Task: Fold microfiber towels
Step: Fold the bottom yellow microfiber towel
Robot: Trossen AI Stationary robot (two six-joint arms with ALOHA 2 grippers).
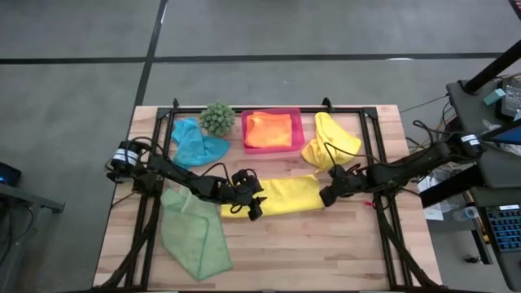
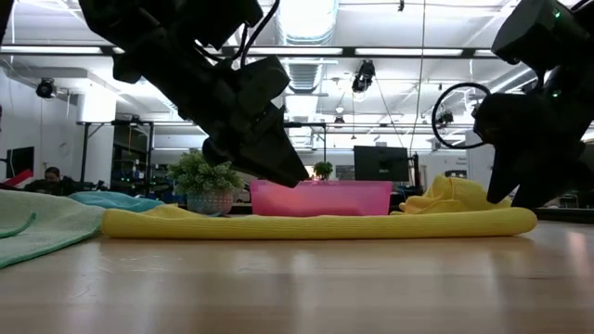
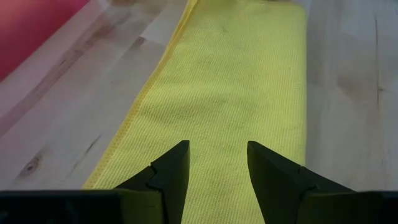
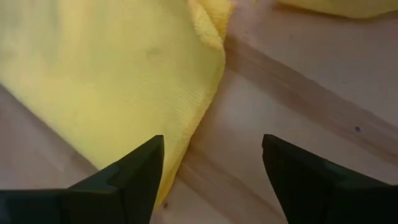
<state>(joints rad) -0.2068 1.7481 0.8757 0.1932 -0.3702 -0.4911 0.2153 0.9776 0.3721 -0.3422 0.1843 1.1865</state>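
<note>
A yellow towel [image 1: 281, 195], folded into a long strip, lies flat across the middle of the table. My left gripper [image 1: 254, 205] stands open just above the strip's left end [image 3: 224, 93]; the low view shows its fingertips clear of the cloth. My right gripper [image 1: 328, 194] is open over the strip's right end [image 4: 124, 81], one finger above the cloth's edge and the other above bare wood. A second yellow towel [image 1: 330, 142] lies crumpled at the far right. An orange towel [image 1: 270, 128] lies in the pink tray. Teal [image 1: 195, 145] and light green [image 1: 191, 232] towels lie on the left.
The pink tray [image 1: 273, 150] and a small spiky green plant [image 1: 217, 118] stand along the table's far edge. Bare wood stretches along the near edge [image 1: 326, 252], to the right of the green towel. Black frame rails [image 1: 378, 163] run along the table's sides.
</note>
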